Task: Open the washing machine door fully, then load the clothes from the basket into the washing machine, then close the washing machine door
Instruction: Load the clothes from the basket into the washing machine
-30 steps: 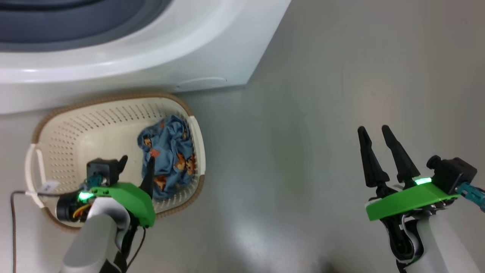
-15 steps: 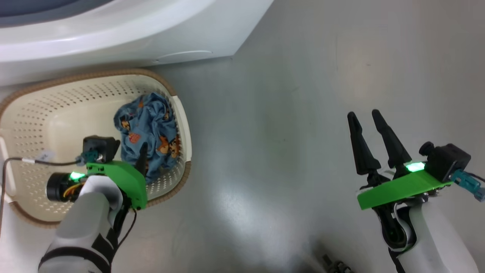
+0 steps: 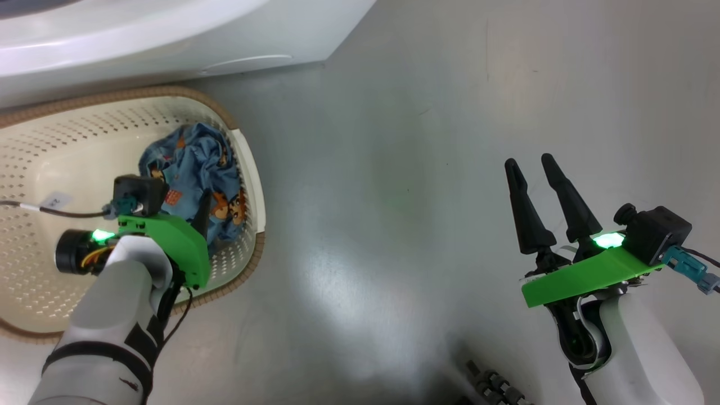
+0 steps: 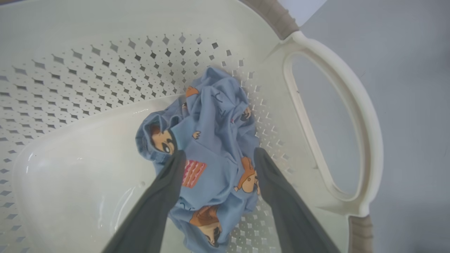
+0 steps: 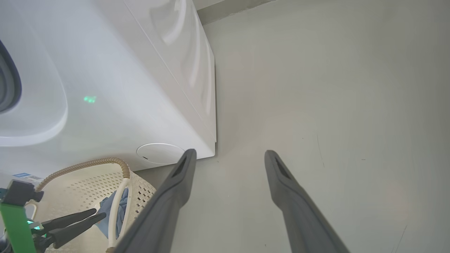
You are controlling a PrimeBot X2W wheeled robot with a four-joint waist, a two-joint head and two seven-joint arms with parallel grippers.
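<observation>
The cream basket (image 3: 247,163) with a brown rim stands on the floor against the white washing machine (image 3: 140,34). Crumpled blue clothes (image 3: 191,163) with orange bear prints lie in its right end. My left gripper (image 3: 188,208) hovers above the basket. In the left wrist view it (image 4: 218,154) is open, with a finger on each side of the blue clothes (image 4: 214,140), well above the fabric. My right gripper (image 3: 529,162) hangs open and empty over bare floor to the right. The door is out of view; a strip of grey gasket (image 5: 7,80) shows.
The basket's handle loop (image 4: 351,116) rises just right of my left fingers. A round cover (image 5: 160,153) sits low on the machine's front near its corner. A dark ribbed part (image 3: 495,385) lies at the bottom edge. Grey floor (image 3: 394,169) stretches between the arms.
The head camera has moved, sliding the whole scene up and left. My left gripper has sunk lower above the basket, nearer the clothes. The right gripper stays open.
</observation>
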